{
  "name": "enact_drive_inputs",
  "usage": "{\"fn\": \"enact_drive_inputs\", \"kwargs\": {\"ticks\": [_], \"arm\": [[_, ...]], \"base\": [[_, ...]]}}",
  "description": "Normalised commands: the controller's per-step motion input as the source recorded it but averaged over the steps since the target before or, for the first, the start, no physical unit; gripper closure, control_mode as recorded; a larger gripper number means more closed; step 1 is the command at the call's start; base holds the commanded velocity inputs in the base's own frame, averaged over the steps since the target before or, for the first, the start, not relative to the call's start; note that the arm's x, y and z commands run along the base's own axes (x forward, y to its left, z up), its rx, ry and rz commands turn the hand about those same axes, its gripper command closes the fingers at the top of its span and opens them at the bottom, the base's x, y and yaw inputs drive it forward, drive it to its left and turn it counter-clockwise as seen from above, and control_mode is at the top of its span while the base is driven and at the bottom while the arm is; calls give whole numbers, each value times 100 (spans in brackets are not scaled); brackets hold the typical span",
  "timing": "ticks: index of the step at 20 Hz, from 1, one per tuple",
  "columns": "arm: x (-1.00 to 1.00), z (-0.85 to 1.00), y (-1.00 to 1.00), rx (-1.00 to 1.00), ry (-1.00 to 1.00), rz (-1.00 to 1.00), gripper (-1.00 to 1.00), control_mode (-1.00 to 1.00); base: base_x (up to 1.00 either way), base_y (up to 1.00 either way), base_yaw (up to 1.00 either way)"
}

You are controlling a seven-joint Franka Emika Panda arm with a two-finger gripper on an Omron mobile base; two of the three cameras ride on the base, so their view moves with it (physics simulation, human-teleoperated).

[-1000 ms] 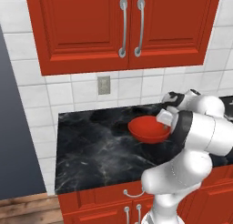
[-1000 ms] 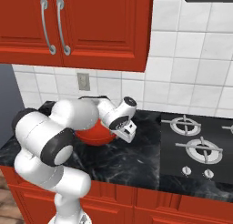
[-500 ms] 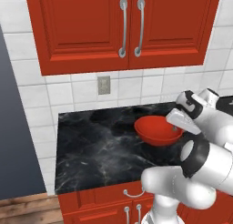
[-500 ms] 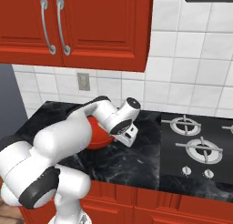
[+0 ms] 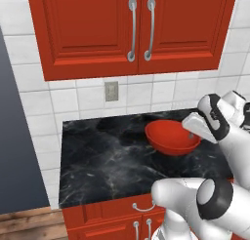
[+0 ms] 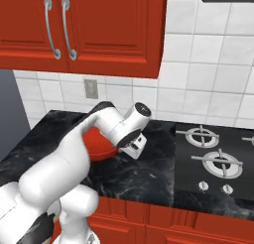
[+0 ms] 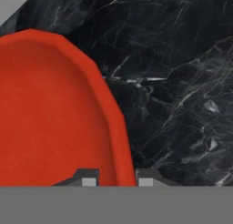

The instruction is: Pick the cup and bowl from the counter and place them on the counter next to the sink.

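Since the earlier frame, bowl [image 5: 172, 137] and gripper [image 7: 117, 180] shift toward 3 o'clock above the counter [image 5: 102, 161]. Fingers straddle and clamp the bowl's rim at 3 o'clock. Carry step underway; next, likely transport toward the sink and set down.

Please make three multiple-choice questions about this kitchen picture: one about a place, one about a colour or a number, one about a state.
1. Where does the stovetop lie from the bowl in the right base view?
A. to its left
B. to its right
C. beneath it

2. What colour is the bowl?
A. green
B. white
C. red

3. How do the gripper fingers stand at the bowl's rim?
A. one on each side
B. both outside
C. far above

Answers: 1 B, burners sit right of the bowl. 2 C, glossy red. 3 A, the hand view shows the rim between them.
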Motion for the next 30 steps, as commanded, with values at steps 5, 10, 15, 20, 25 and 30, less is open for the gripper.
{"fn": "enact_drive_inputs", "kwargs": {"ticks": [5, 10, 15, 20, 25, 30], "arm": [[-25, 15, 46, 0, 0, 0, 100, -100], [-21, 3, 52, 0, 0, 0, 100, -100], [-28, 0, 43, 0, 0, 0, 100, -100], [-9, 0, 15, 0, 0, 0, 100, -100], [0, 0, 0, 0, 0, 0, 100, -100], [0, 0, 0, 0, 0, 0, 100, 100]], "base": [[0, 0, 0], [0, 0, 0], [0, 0, 0], [0, 0, 0], [0, 0, 0], [0, 0, 0]]}}
